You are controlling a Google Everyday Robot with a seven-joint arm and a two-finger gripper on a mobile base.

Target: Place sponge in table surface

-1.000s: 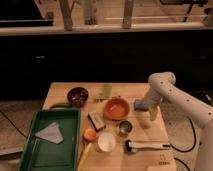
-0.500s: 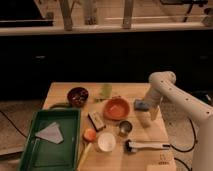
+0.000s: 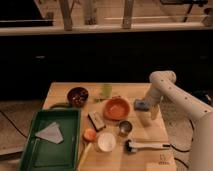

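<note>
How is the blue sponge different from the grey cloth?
The sponge is blue; the grey cloth is pale grey. The sponge is a small chunky block; the cloth is flat and wider. The sponge is at the pincer, over the right side of the table surface; the cloth lies in the green tray. Both look soft.

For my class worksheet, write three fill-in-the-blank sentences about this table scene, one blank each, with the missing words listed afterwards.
1. The grey cloth lies in the green ____.
2. The gripper is above the table, right by the blue ____.
3. The bowl nearest the gripper is coloured ____.
Missing words: tray; sponge; orange.
</note>
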